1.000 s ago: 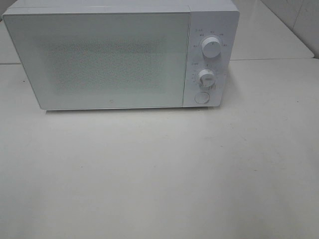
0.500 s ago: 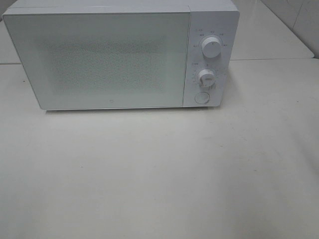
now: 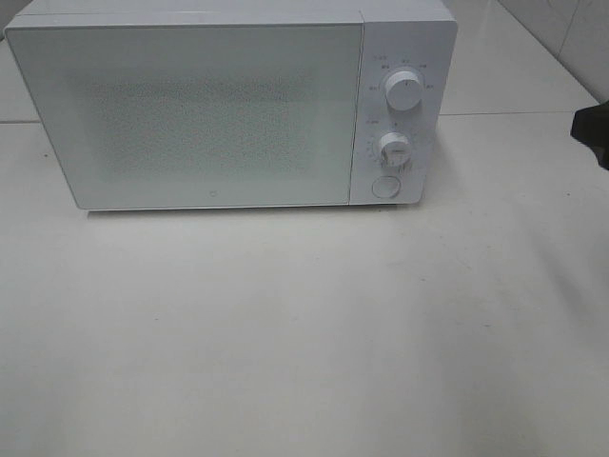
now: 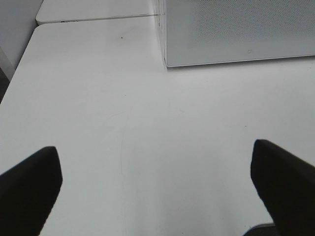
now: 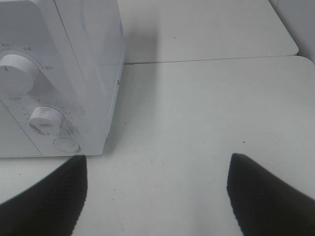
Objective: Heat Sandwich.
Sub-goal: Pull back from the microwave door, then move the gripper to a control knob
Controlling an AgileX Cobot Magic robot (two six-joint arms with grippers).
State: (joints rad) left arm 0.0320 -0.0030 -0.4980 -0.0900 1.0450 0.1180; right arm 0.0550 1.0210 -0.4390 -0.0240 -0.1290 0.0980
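Observation:
The white microwave [image 3: 209, 114] stands at the back of the table with its door shut; it also shows as the microwave [image 4: 236, 29] and the microwave [image 5: 59, 73] in the wrist views. The sandwich is out of view. My left gripper [image 4: 156, 196] is open over bare table, in front of the microwave's left corner, with nothing between its fingers. My right gripper [image 5: 157, 196] is open too, holding nothing, to the right of the control panel. In the high view only a dark bit of the right arm [image 3: 592, 133] shows, at the right edge.
The control panel carries an upper knob [image 3: 405, 92], a lower knob [image 3: 394, 149] and a round button [image 3: 385, 187]. The white table [image 3: 304, 333] stretches in front. A second table top [image 3: 504, 67] adjoins behind a seam.
A dark part of the right arm has come into the high view at the right edge. The microwave has not moved and its door stays shut.

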